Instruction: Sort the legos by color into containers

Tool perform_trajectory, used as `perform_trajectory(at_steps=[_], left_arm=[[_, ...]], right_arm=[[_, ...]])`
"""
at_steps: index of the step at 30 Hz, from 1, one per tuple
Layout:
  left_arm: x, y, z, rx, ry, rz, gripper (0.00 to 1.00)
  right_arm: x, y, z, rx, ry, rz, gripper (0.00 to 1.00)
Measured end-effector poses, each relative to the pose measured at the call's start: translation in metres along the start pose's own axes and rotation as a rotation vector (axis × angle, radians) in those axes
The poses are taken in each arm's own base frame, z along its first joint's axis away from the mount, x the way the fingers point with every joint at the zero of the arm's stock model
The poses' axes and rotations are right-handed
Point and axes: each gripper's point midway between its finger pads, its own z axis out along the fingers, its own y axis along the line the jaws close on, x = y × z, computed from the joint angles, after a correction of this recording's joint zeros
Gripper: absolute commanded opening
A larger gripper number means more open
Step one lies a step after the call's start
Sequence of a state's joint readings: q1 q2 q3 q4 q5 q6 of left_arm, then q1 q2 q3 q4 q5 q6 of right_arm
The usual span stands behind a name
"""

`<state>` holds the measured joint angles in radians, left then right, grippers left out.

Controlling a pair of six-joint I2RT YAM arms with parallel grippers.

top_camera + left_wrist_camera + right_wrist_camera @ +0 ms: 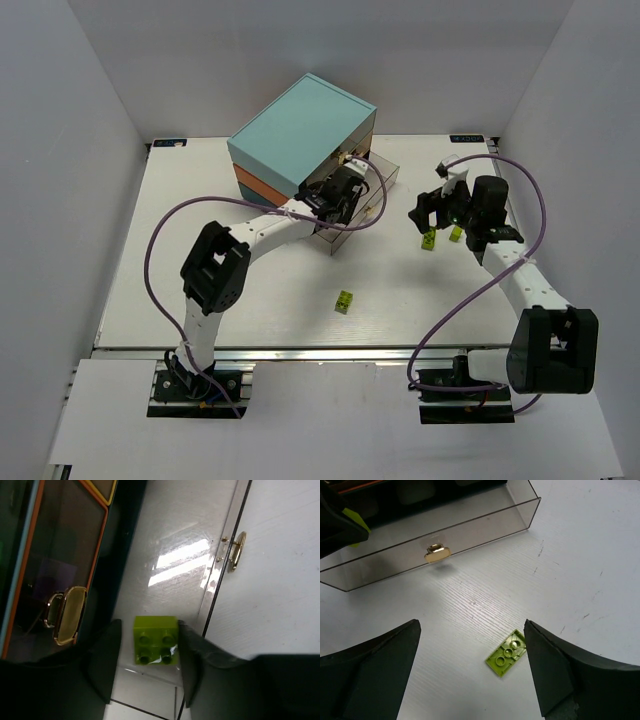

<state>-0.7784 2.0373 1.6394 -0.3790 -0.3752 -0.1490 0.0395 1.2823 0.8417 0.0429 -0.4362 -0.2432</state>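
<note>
Left wrist view: the yellow-green brick [155,647], a square piece of glossy plastic with four round studs, sat between the dark fingers [192,660] of the left gripper [150,652].
Left gripper state: half open and opening, letting go of this brick over the clear drawer [175,550].
Clear drawer: smoky transparent plastic with a smooth, shiny floor, pulled out of the chest [300,125]; an oval gold handle [237,550] was on its front.
Chest: boxy, with a light teal top, an orange layer under it and a dark layer lower.
Right gripper [470,672]: jaws stood wide apart, holding nothing, over the table [250,290].
Flat plate [507,652]: thin, yellow-green, hollow underside up, lying on the table just beside one right finger.
Lone brick [345,301]: yellow-green, alone near the table's middle.
Table: white, with a fine wood-like grain and small dark scratches.
Writing: the small dark labels [170,143] at the far corners were too small to read.
</note>
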Motion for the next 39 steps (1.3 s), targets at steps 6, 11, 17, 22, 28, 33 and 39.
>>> perform_trajectory(at_steps=[6, 11, 17, 22, 28, 33, 39], left_arm=[[0.002, 0.005, 0.002, -0.035, 0.012, -0.007, 0.75], [-0.008, 0.006, -0.008, -0.031, -0.011, -0.047, 0.61], [-0.031, 0.014, -0.071, 0.048, -0.102, -0.162, 0.30], [-0.012, 0.030, -0.145, 0.138, -0.171, -0.311, 0.58], [0.051, 0.037, -0.166, 0.158, -0.103, -0.438, 0.62], [0.090, 0.037, -0.165, 0.146, -0.031, -0.493, 0.62], [0.092, 0.033, -0.166, 0.161, -0.019, -0.523, 0.63]], right_arm=[[0.024, -0.009, 0.010, 0.027, 0.109, 0.057, 0.83], [0.049, -0.024, 0.020, 0.081, 0.241, 0.138, 0.73], [0.076, -0.040, 0.028, 0.162, 0.387, 0.222, 0.72], [0.094, -0.050, 0.037, 0.213, 0.483, 0.266, 0.72], [0.130, -0.047, 0.041, 0.219, 0.598, 0.317, 0.70], [0.152, -0.044, 0.044, 0.218, 0.663, 0.347, 0.50], [0.148, -0.043, 0.047, 0.205, 0.656, 0.352, 0.04]])
